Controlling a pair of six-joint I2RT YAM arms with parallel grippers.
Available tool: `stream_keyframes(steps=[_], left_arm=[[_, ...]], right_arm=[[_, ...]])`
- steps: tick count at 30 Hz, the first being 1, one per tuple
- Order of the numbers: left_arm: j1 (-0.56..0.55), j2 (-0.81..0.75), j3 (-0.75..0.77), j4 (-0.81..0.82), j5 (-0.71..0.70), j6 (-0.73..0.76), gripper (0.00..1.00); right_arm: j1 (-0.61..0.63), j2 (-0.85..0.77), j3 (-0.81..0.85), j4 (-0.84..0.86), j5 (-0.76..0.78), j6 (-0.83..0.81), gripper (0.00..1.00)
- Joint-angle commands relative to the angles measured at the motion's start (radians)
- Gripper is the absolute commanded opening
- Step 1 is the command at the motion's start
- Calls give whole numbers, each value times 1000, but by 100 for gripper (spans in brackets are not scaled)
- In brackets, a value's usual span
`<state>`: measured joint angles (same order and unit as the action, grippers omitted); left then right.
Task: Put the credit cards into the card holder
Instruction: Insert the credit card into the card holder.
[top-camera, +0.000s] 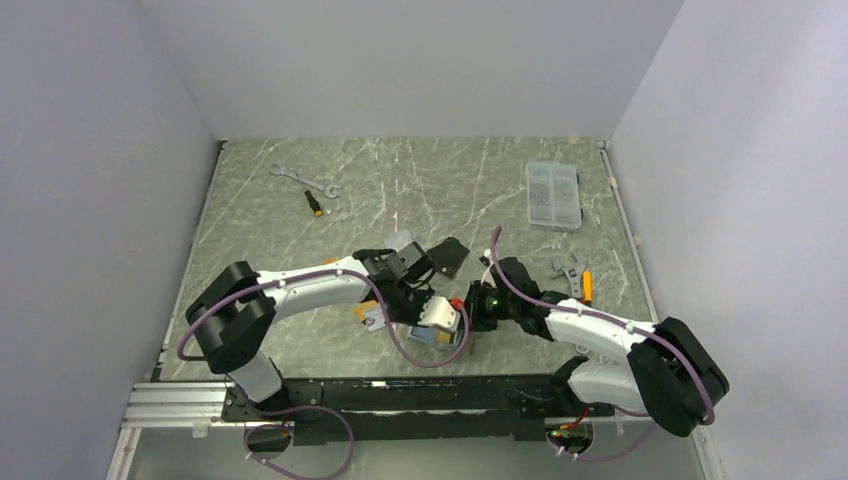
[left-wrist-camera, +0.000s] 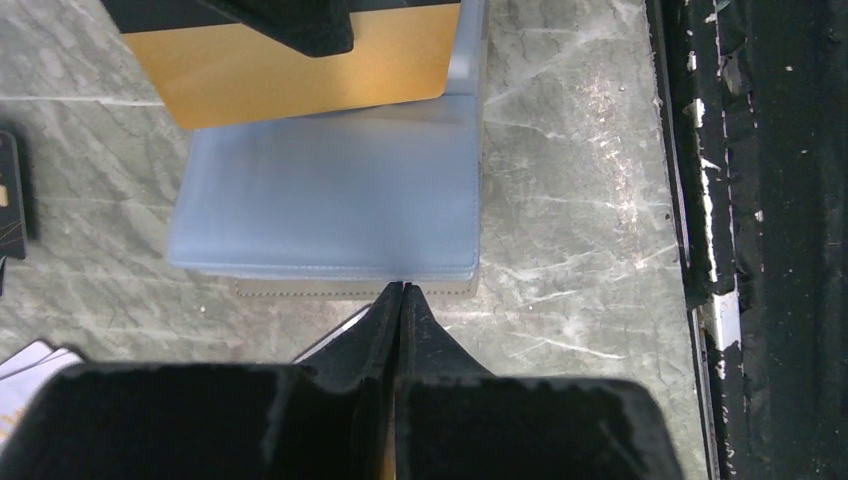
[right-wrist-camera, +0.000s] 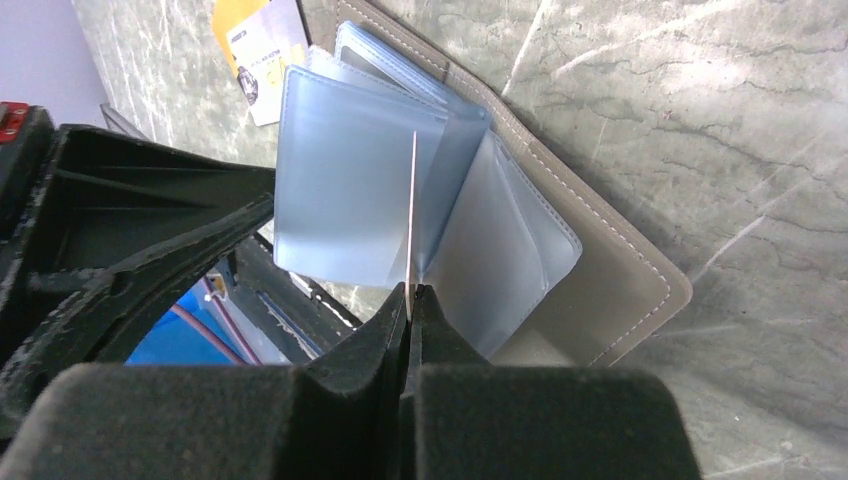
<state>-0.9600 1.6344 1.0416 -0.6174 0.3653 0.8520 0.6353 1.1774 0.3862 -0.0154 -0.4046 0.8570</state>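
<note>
The card holder lies open on the table between the two arms, its grey-taupe cover flat and its pale blue sleeves fanned upward. My right gripper is shut on a gold-orange credit card, seen edge-on among the sleeves. My left gripper is shut, its tips pinching the near edge of the blue sleeves. Other cards lie loose: some left of the holder, one further back.
Black cards lie just behind the grippers. A clear compartment box sits at the back right. Wrenches and a screwdriver lie back left, more tools by the right arm. The black rail borders the near edge.
</note>
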Motion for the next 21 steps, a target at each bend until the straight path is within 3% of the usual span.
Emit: stream_keyframes(steps=[1,12,21], left_arm=[[-1,-80,42,-40,-11,13,4],[0,-36,120,-47,33,-2,3],[-1,74,118,2,37,-3,2]], right_arm=[[-2,-19,25,38,-11,-4,0],[-2,-72,-3,20,0,5,0],[-20,-183,20,-163,34,-38,0]])
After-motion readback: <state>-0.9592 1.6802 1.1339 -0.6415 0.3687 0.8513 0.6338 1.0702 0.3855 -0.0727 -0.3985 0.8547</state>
